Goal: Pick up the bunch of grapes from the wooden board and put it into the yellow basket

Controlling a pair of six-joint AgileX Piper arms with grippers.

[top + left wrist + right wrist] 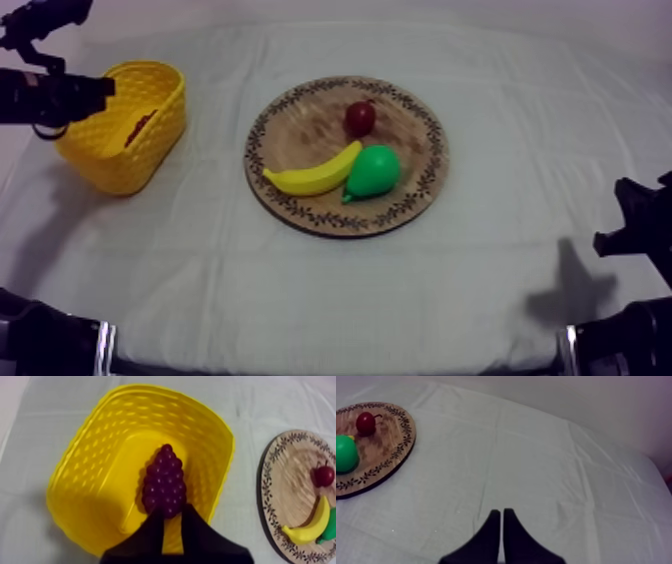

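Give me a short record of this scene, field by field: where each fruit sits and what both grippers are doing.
bunch of grapes: lying inside the yellow basket
wooden board: holds banana, pear, small red fruit
left gripper: nearly shut, over the basket, just at the grapes' end
right gripper: shut, over bare cloth beside the board
task: grapes in basket
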